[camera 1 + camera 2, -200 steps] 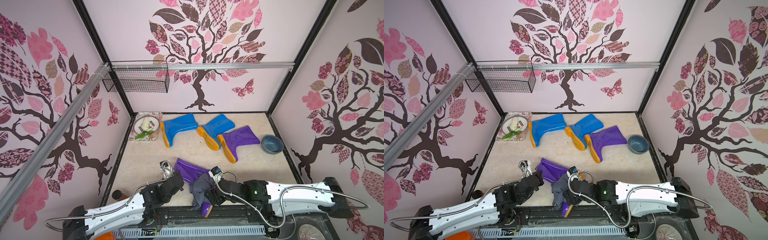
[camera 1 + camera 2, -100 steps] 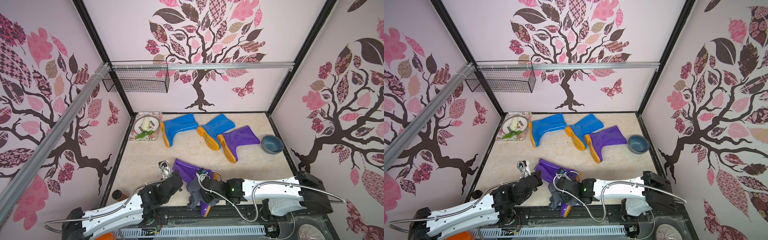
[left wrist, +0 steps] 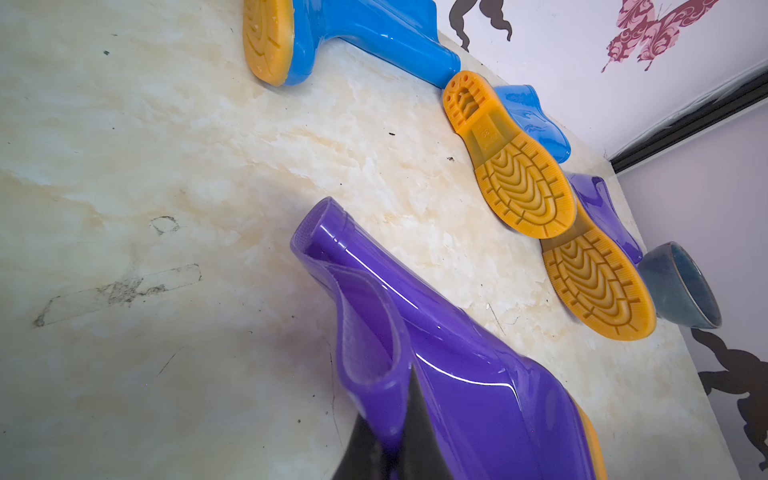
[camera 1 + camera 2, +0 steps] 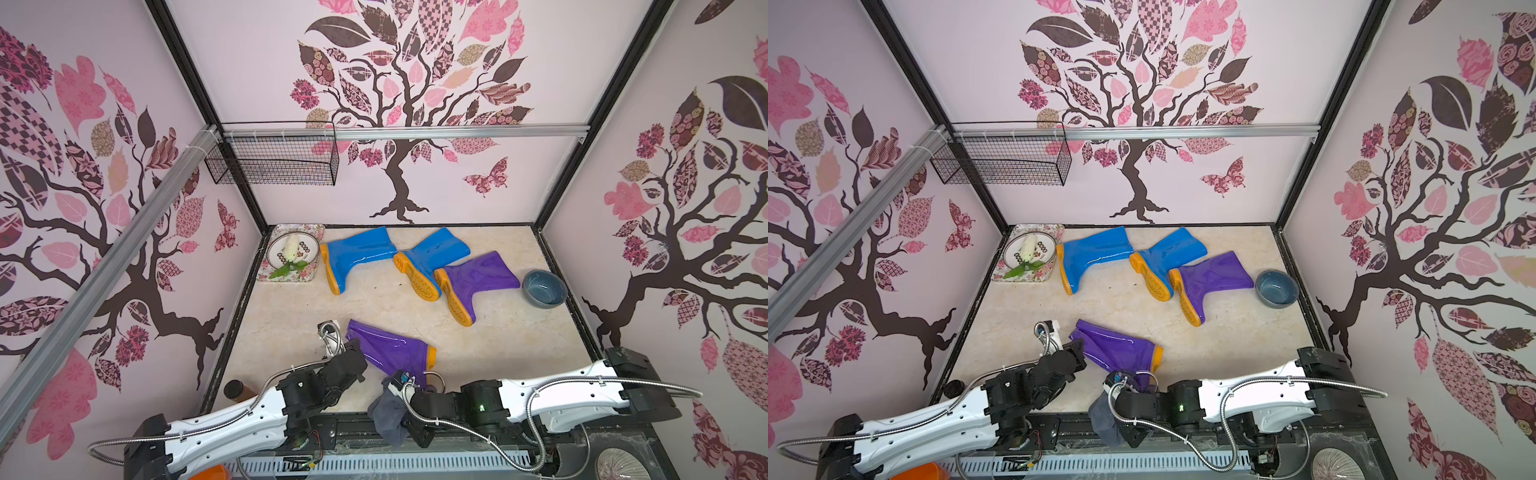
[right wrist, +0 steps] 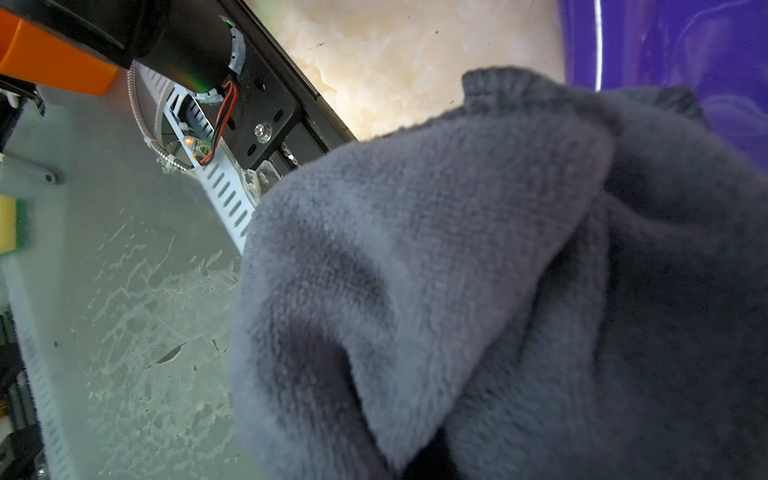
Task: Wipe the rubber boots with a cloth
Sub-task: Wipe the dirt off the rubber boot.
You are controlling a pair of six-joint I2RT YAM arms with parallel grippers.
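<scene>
one purple boot (image 4: 390, 349) in left pincer (image 3: 397, 415), cloth (image 5: 457, 270) in right pincer (image 4: 401, 399)

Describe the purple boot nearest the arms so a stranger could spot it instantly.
On the marble tabletop, look toward the edge nearest the camera. A purple boot lies there on its side, alone. Unlike the other purple boot farther back, the left gripper pinches its top.

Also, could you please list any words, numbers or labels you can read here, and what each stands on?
"38" or "88", a blurred moulded number: on the orange sole of a blue boot, left wrist view.
Dark marks, perhaps letters: on the plate in a top view, too small to read.
Nothing else is legible.
</scene>
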